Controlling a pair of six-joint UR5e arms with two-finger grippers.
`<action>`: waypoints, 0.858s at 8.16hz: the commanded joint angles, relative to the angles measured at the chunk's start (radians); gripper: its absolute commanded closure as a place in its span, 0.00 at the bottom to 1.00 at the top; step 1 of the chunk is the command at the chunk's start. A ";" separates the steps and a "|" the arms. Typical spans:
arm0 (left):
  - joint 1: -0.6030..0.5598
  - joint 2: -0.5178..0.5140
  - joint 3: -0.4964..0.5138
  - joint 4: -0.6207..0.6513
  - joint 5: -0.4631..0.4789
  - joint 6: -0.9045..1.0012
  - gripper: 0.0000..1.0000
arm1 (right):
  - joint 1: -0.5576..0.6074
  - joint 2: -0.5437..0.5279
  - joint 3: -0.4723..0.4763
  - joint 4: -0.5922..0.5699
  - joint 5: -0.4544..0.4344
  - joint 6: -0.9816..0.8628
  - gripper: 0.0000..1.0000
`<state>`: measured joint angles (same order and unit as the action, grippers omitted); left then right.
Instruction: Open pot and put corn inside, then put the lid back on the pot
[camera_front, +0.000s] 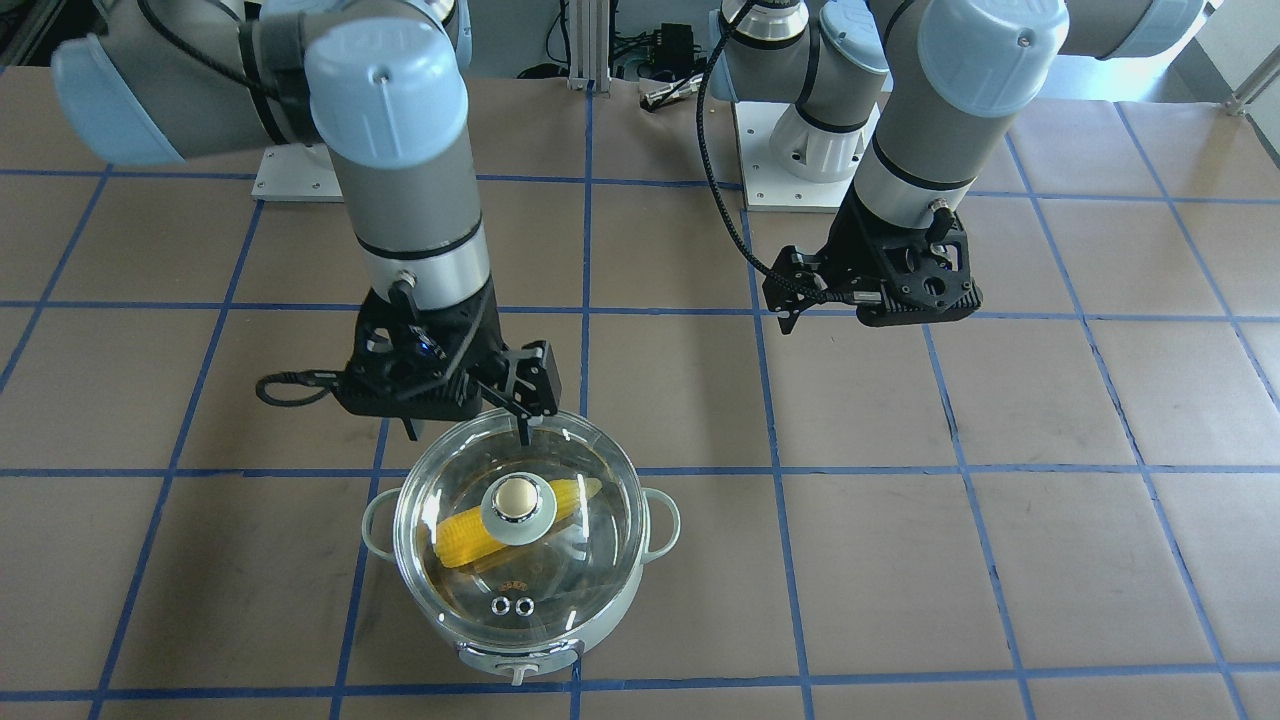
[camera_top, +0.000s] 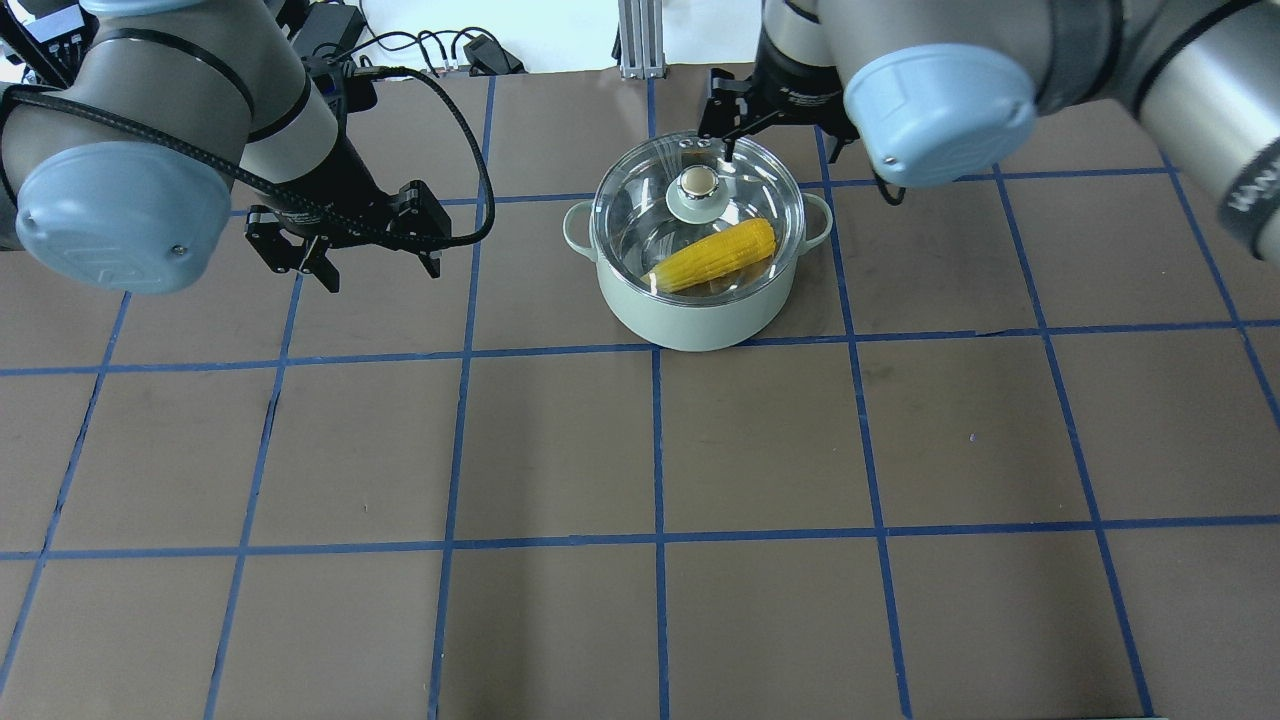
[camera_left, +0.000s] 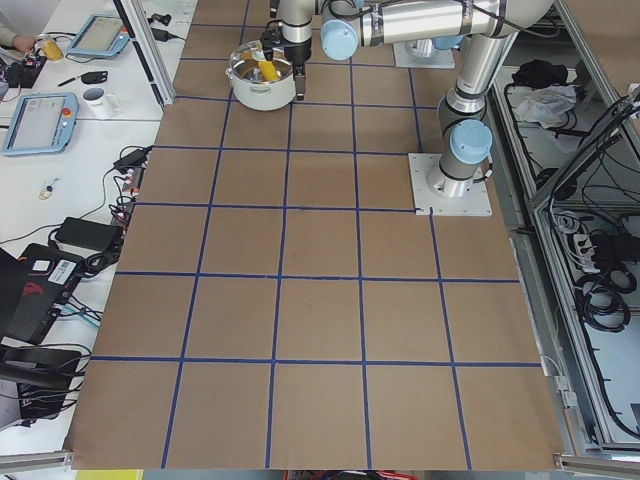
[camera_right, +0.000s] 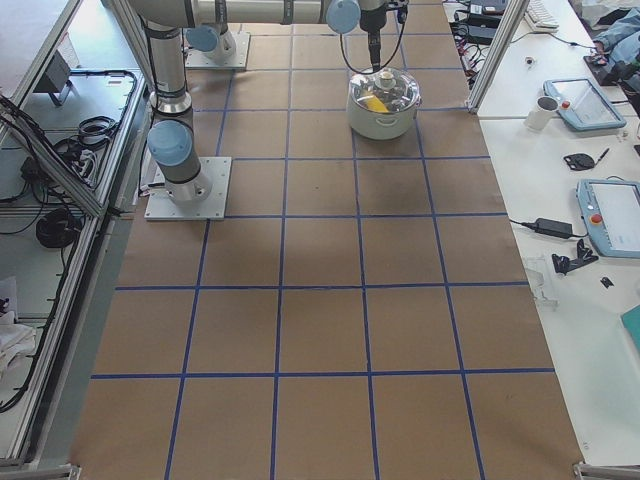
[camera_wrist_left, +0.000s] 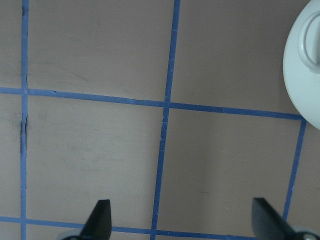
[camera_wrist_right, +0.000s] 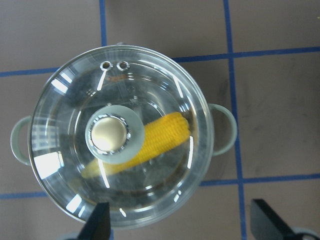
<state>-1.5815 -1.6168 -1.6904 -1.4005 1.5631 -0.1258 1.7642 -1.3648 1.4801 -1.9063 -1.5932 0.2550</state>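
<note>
Pale mint-green and round, the pot (camera_front: 548, 660) stands on a table (camera_top: 760, 450) covered in brown paper and gridded with blue tape. Its clear glass lid (camera_front: 570, 585) is seated on the rim. Through the glass, a bright yellow corn cob (camera_front: 470, 537) lies slantwise on the shiny steel floor, its tapered tip near one wall. A beige-metallic ball knob (camera_wrist_right: 108, 132) sits on a pale green disc at the lid's centre, and two small steel vent rings (camera_wrist_right: 113, 65) lie near its edge. Loop handles jut from either side of the pot.

The right gripper (camera_wrist_right: 182, 220) hangs above the lid's robot-side edge, its black fingers spread wide and holding nothing. No fingertip touches the glass.

The left gripper (camera_wrist_left: 182, 215) is likewise spread wide and empty, poised over bare paper well apart from the pot, whose rounded wall shows at the edge of its wrist view.
</note>
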 joint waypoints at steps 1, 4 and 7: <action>0.000 0.000 0.000 0.000 0.000 0.000 0.00 | -0.121 -0.170 0.035 0.194 0.032 -0.129 0.00; 0.000 0.005 0.008 -0.002 0.000 0.000 0.00 | -0.132 -0.215 0.051 0.245 0.027 -0.137 0.00; -0.002 0.052 0.015 -0.061 0.000 0.000 0.00 | -0.132 -0.215 0.049 0.245 0.022 -0.140 0.00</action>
<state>-1.5821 -1.5946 -1.6791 -1.4166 1.5643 -0.1252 1.6327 -1.5791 1.5289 -1.6624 -1.5681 0.1168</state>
